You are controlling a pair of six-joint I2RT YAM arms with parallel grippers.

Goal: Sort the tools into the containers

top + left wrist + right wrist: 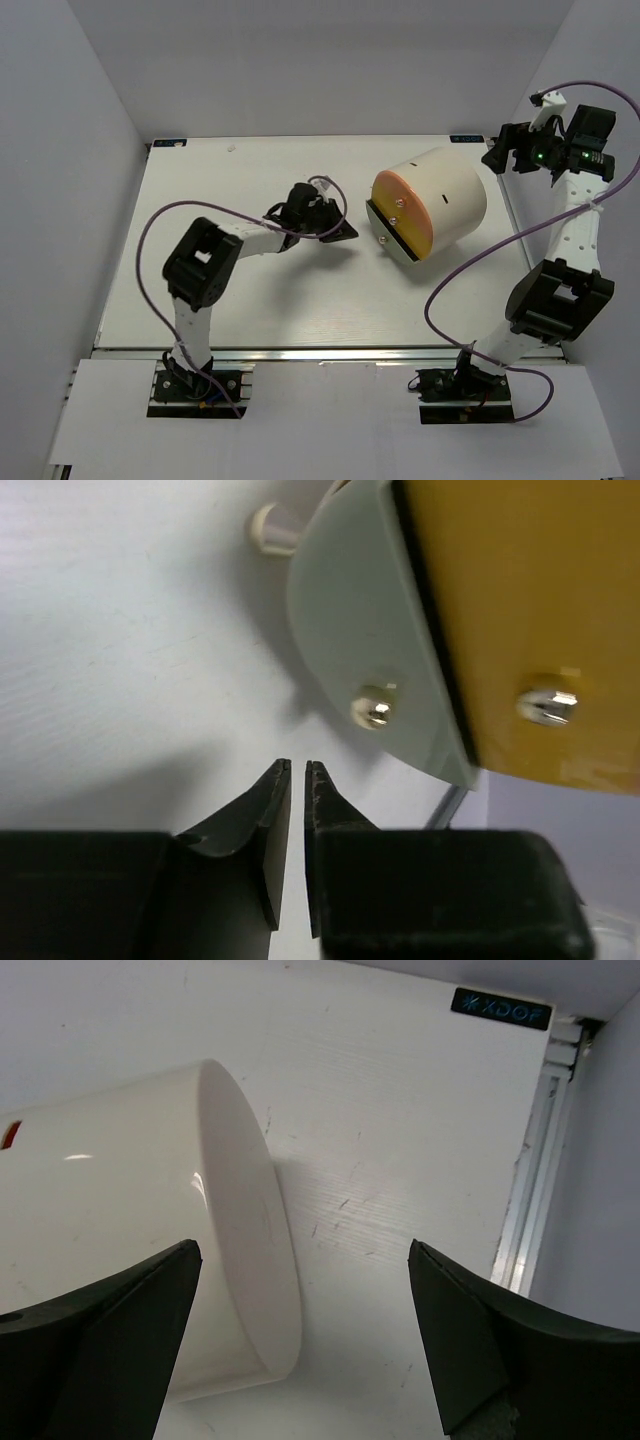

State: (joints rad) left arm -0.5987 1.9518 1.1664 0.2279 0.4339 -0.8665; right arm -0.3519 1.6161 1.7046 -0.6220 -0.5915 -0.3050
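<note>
The cream-white drum (452,192) lies on its side on the table, its orange-yellow round face (405,212) turned left. A pale grey panel (360,630) with a shiny knob (375,705) covers the face's lower part; a second knob (547,705) sits on the orange. My left gripper (348,232) is low above the table just left of the face, its fingers (297,765) nearly together with only a slim gap and nothing between them. My right gripper (503,156) is open and empty, raised beyond the drum's back end (120,1210). No screwdriver or wrench is in view.
The white table (250,290) is walled in on the left, back and right. An aluminium rail (530,1190) runs along the table's right edge. A small white peg (265,527) sticks out at the drum's edge.
</note>
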